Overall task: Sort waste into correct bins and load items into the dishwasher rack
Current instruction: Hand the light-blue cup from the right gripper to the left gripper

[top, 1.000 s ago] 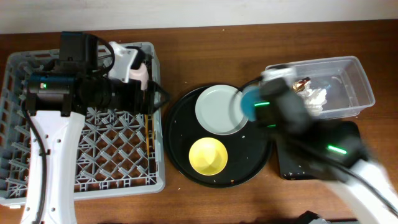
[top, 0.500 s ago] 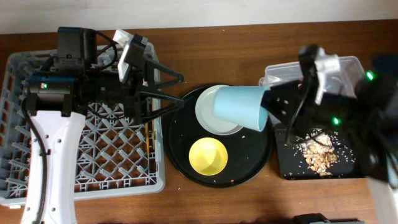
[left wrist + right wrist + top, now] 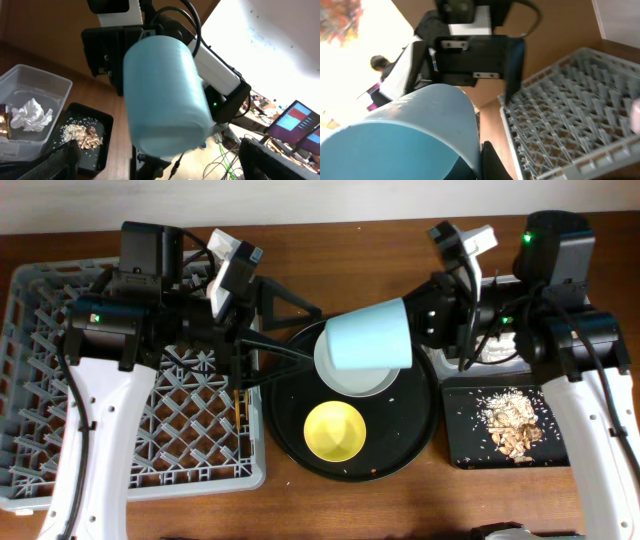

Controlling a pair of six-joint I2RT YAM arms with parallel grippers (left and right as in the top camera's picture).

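The dishwasher rack [image 3: 190,440] fills the left of the table [image 3: 330,240], its upper part covered by the left arm. The round black tray [image 3: 400,430] lies just beside it. The clear tub [image 3: 55,80] is almost wholly hidden behind the right arm from overhead. The left wrist view shows it, cut off at the left edge, with the crumpled white napkin [image 3: 31,113] inside and a sliver of gold wrapper [image 3: 2,127] at the frame's edge.

The shallow black tray [image 3: 455,430] next to it holds beige food scraps [image 3: 510,425].

The light-blue cup [image 3: 368,338] hangs on its side above the round tray, covering part of the pale plate [image 3: 345,377]. The right tool [image 3: 428,330] is clamped on it, though only one dark finger [image 3: 492,160] shows against the cup's wall. The left tool [image 3: 310,335] is spread wide, facing the cup's base; whether its tips touch the cup cannot be told.

The yellow bowl [image 3: 334,430] sits clear in the round tray, below the plate. Something thin and wooden, likely the chopsticks [image 3: 238,395], lies in the rack's right edge, partly under the left arm. The pink cup [image 3: 635,112] is only a blur at the right wrist view's edge.
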